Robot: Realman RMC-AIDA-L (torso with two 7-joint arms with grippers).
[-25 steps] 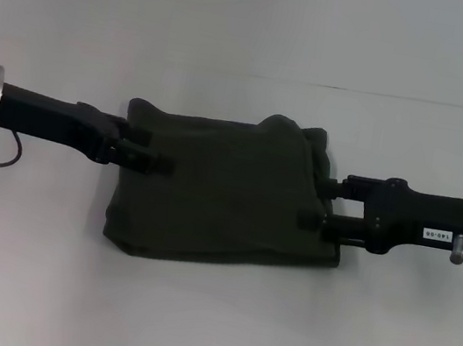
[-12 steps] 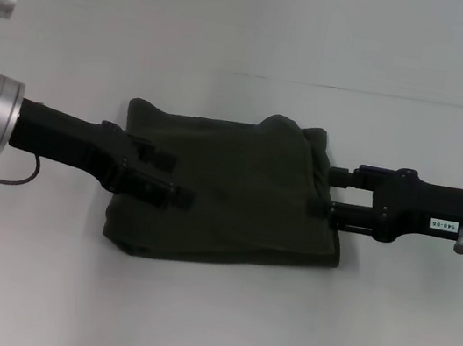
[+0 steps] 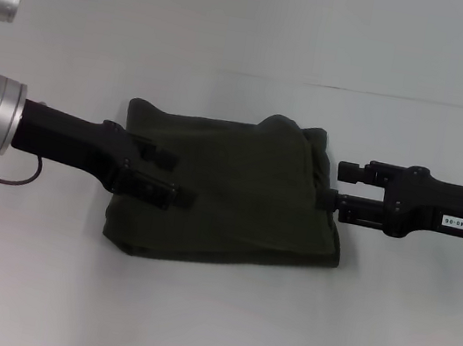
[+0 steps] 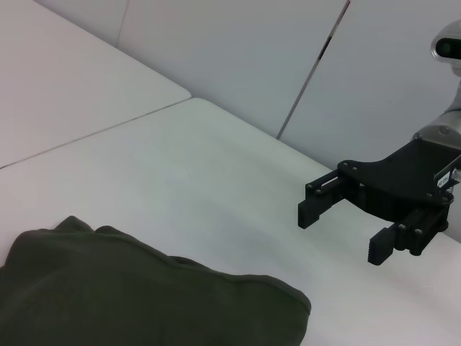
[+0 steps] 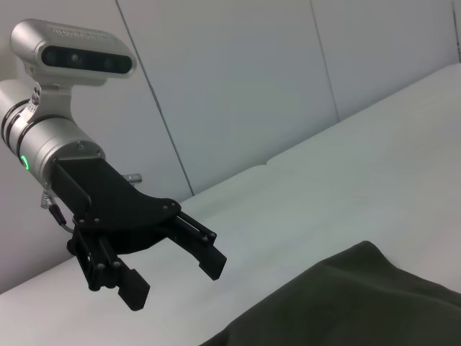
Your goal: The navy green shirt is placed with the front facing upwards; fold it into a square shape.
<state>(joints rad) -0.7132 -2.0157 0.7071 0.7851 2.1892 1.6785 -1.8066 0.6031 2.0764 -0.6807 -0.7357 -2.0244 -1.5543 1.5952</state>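
Note:
The navy green shirt [image 3: 236,196] lies folded into a rough rectangle in the middle of the white table [image 3: 205,329]; no lettering shows. It also shows in the left wrist view [image 4: 130,295] and the right wrist view [image 5: 360,303]. My left gripper [image 3: 181,179] is open and empty over the shirt's left part. The right wrist view shows it raised above the cloth [image 5: 175,282]. My right gripper [image 3: 334,183] is open and empty at the shirt's right edge. The left wrist view shows it clear of the cloth [image 4: 338,235].
A seam line [image 3: 387,96] runs across the table behind the shirt. A pale wall [image 4: 238,65] stands behind the table. The shirt's back right corner [image 3: 312,142] is bunched up.
My right gripper has drawn back to the right, off the shirt's right edge. My left gripper has moved to the right, further over the shirt. The shirt has not shifted.

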